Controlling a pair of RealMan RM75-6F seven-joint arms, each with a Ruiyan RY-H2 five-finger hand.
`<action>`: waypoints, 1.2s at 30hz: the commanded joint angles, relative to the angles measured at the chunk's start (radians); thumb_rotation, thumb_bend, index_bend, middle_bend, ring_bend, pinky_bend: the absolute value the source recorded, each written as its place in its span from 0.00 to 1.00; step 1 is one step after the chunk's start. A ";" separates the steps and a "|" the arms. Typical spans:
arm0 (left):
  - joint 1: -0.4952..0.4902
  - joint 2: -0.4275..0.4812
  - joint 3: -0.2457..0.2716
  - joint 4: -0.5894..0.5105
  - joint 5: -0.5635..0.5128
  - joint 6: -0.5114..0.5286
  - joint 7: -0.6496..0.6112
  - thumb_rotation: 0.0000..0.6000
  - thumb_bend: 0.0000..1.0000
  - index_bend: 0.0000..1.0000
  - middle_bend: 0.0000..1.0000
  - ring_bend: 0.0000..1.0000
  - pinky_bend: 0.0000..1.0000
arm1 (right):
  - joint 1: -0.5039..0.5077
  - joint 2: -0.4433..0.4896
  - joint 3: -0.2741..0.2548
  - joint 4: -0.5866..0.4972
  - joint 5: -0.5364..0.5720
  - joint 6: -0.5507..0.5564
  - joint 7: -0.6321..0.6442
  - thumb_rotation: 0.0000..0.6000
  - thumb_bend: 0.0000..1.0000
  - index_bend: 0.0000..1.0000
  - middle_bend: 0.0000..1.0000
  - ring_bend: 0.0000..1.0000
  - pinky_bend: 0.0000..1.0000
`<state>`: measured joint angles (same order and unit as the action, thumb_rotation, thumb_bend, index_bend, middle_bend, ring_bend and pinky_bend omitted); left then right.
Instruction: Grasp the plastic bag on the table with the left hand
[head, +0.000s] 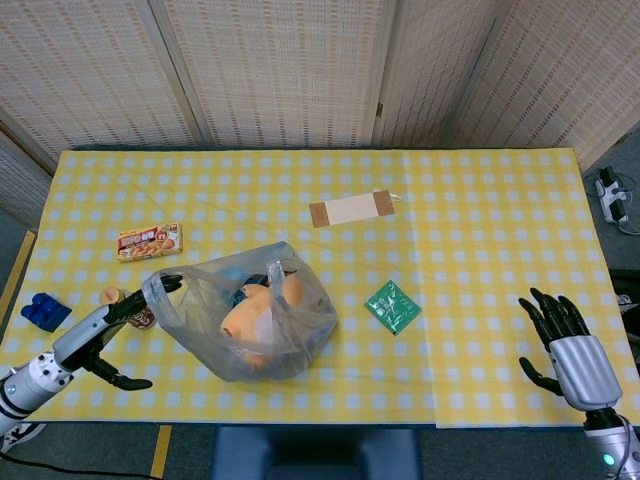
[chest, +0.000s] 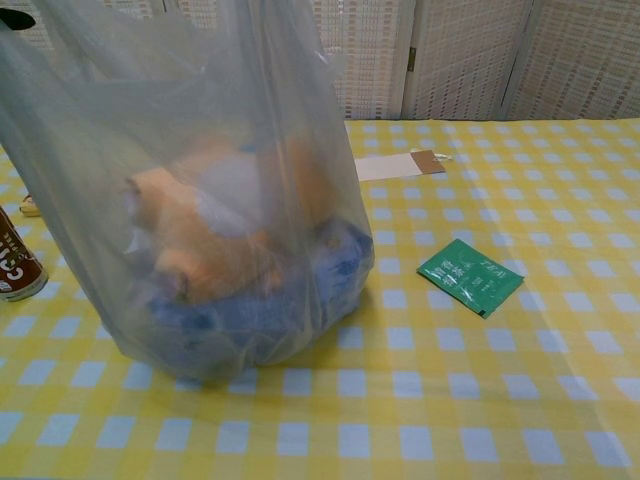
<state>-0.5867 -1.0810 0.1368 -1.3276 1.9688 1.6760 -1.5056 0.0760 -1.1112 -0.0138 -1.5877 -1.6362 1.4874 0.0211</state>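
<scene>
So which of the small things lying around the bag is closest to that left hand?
The small brown bottle sits right beside the left hand; the blue block and snack box lie farther off.

Head view overhead, chest view low, near, both sharing plastic bag (head: 250, 318)

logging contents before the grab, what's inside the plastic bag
Through the translucent grey plastic bag an orange, rounded soft-looking thing shows, over something blue at the bottom. The film blurs both, so what they are, and anything behind them, can't be told.
</scene>
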 joint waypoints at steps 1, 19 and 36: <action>-0.009 -0.010 0.001 0.001 -0.002 -0.008 0.005 1.00 0.13 0.03 0.02 0.00 0.00 | 0.000 0.001 0.002 0.000 0.003 0.000 0.001 1.00 0.34 0.00 0.00 0.00 0.00; -0.078 -0.058 -0.007 -0.017 -0.005 -0.032 -0.001 1.00 0.13 0.04 0.06 0.01 0.04 | 0.009 0.000 0.007 0.002 0.024 -0.023 -0.001 1.00 0.34 0.00 0.00 0.00 0.00; -0.153 -0.084 -0.006 -0.060 -0.011 -0.106 0.026 1.00 0.13 0.04 0.08 0.03 0.06 | 0.010 0.005 0.005 0.001 0.025 -0.026 0.005 1.00 0.34 0.00 0.00 0.00 0.00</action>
<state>-0.7347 -1.1612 0.1301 -1.3892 1.9608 1.5750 -1.4754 0.0861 -1.1058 -0.0091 -1.5863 -1.6108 1.4612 0.0263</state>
